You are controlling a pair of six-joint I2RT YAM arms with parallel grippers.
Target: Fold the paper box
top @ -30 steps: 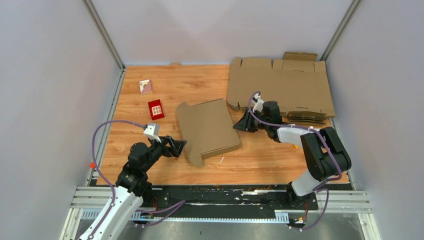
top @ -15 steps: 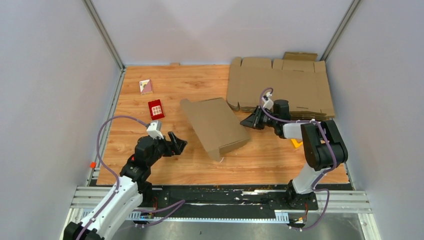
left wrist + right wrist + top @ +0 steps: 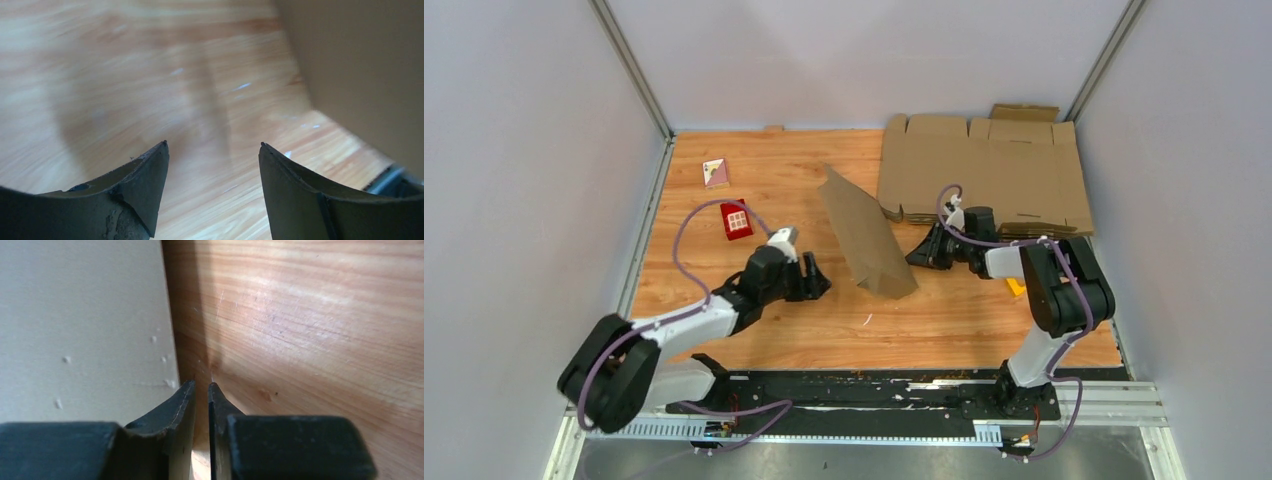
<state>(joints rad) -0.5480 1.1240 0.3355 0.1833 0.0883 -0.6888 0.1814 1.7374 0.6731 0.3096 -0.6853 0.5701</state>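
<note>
The box (image 3: 864,232) is seen stood up steeply on 1 edge at the middle of the table (image 3: 924,330), running from far-left to near-right. The left gripper (image 3: 821,279) is held low over the wood just left of the box and apart from it. In the left wrist view its 2 fingers are spread wide with only bare wood between them, and nothing is held. The right gripper (image 3: 914,254) is set against the box's right side. In the right wrist view its jaws are nearly closed, with only a thin slit left, and the tips are placed at the edge of the pale cardboard face. Whether cardboard is pinched in that slit cannot be told. A pile of flat sheets (image 3: 984,170) is laid at the far right, behind the right arm. A red box (image 3: 736,219) is placed well left of the box.
</note>
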